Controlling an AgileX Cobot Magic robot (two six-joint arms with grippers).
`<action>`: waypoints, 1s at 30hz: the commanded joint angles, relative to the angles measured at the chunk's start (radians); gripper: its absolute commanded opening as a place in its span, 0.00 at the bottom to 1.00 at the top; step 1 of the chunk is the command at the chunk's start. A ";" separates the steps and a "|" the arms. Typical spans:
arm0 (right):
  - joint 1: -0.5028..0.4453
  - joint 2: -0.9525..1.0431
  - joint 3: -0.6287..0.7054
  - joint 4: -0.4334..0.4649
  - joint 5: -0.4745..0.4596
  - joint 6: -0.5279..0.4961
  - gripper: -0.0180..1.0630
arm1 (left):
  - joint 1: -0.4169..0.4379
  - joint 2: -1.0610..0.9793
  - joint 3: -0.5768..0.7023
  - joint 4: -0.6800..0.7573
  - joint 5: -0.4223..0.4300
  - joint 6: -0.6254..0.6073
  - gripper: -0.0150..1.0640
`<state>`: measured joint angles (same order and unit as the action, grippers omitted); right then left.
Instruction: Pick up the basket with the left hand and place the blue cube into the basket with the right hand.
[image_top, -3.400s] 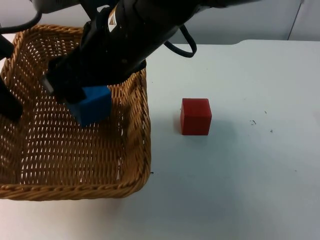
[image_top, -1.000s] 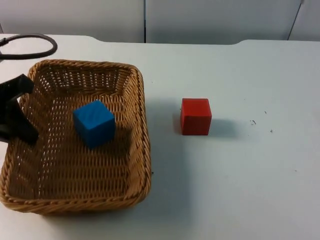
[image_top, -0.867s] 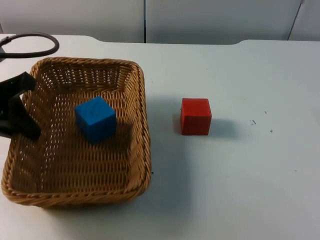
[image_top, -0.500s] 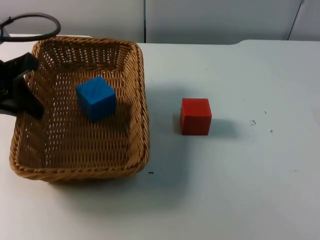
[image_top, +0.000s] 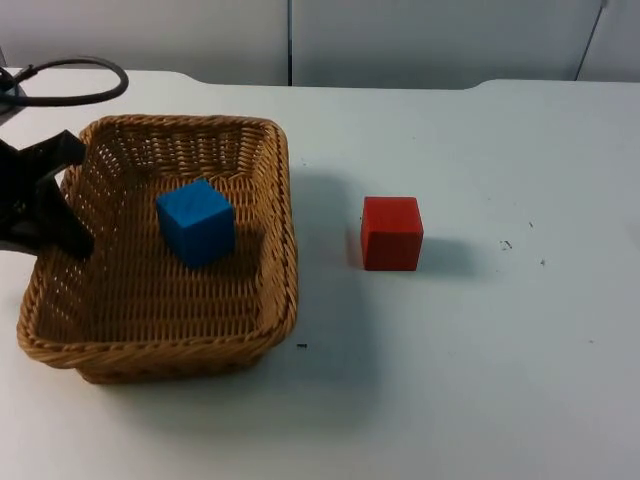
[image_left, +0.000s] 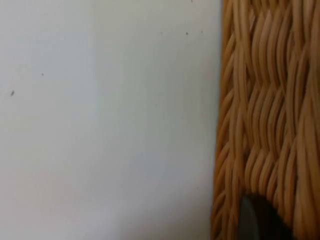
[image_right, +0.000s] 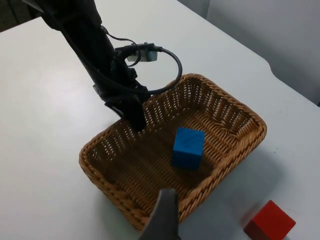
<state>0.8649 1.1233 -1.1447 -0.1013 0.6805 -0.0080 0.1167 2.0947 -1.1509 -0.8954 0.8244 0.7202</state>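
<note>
Woven wicker basket (image_top: 160, 330), matt blue cube (image_top: 196, 221), smooth white table (image_top: 480, 380)

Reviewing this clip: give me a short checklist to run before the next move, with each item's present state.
1. Blue cube lies inside the basket: ok.
2. Left gripper clamps the basket's left rim: ok.
3. Basket resting on the table or held just above it: cannot tell.
4. Right gripper is high above the basket, away from the cube: ok.
5. Red cube stands apart from the basket: ok.
</note>
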 joint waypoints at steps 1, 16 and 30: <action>0.004 -0.009 0.004 0.001 -0.008 0.001 0.73 | 0.003 0.004 -0.002 0.011 -0.030 0.017 0.01; 0.004 -0.009 0.004 0.001 -0.008 0.001 0.73 | 0.003 0.002 -0.002 0.009 0.011 0.008 0.63; 0.004 -0.009 0.004 -0.009 -0.020 0.001 0.73 | 0.003 -0.237 -0.002 0.012 0.071 0.008 0.74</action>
<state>0.8649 1.1233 -1.1447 -0.1013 0.6786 -0.0080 0.1167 1.8992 -1.1509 -0.8848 0.8813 0.7263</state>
